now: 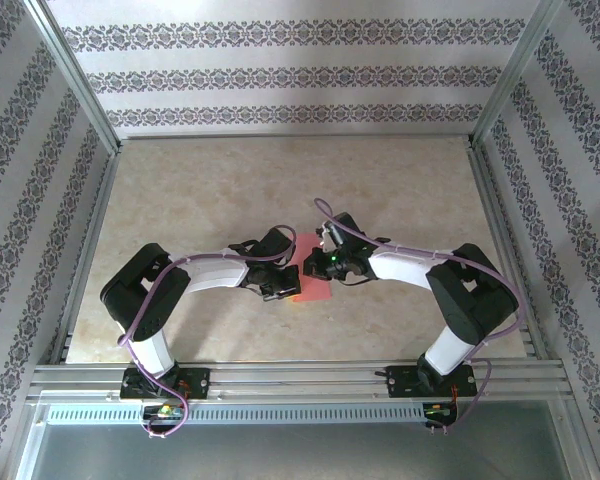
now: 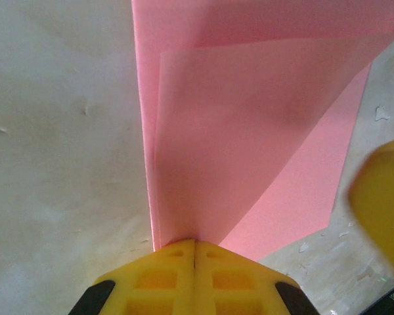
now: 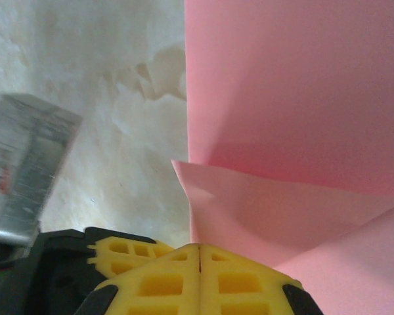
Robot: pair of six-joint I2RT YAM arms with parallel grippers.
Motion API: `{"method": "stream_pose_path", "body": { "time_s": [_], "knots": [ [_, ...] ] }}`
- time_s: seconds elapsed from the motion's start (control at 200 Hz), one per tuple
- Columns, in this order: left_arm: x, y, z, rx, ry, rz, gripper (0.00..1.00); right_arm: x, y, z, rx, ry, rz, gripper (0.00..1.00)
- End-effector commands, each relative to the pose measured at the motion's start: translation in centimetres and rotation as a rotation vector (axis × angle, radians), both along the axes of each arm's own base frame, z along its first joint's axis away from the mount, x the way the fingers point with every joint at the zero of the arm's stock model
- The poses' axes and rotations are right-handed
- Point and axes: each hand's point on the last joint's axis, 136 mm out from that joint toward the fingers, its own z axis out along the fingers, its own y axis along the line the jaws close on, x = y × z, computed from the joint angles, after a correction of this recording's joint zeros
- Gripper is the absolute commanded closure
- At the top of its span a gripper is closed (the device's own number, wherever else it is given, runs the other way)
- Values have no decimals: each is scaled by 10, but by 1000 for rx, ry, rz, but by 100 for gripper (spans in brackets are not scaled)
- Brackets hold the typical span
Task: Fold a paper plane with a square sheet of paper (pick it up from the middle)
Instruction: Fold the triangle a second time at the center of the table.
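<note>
The square sheet of paper (image 1: 313, 283) is pink-red and partly folded, lying mid-table between the two arms. In the left wrist view the sheet (image 2: 249, 131) shows two overlapping layers that narrow down into the tip of my left gripper (image 2: 194, 241), whose yellow jaws are pressed together on it. My right gripper (image 3: 200, 246) is likewise shut, with the paper (image 3: 295, 118) rising from its tip and a lower flap spreading to the right. From above, the left gripper (image 1: 283, 288) and right gripper (image 1: 326, 263) meet at the sheet from opposite sides, almost touching.
The right gripper's yellow finger (image 2: 381, 203) is blurred at the right edge of the left wrist view. The left gripper's yellow finger (image 3: 121, 252) and a blurred grey part (image 3: 26, 170) sit close on the right wrist view's left. Beige tabletop (image 1: 230, 190) surrounds the sheet, bounded by metal rails (image 1: 300, 380).
</note>
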Motion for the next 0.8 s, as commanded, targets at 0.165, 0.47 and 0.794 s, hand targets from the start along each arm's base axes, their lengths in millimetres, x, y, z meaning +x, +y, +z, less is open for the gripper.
{"method": "stream_pose_path", "body": {
  "time_s": [0.165,0.47,0.794],
  "knots": [
    [-21,30,-28,125,99,6,98,-7,-1,-27,-18,62,-9,96],
    [-30,39,-34,159,121,-2,99,6,-28,-46,-43,69,-62,96],
    [-40,58,-50,215,154,13,100,42,-77,-57,-67,98,-176,95]
  ]
}}
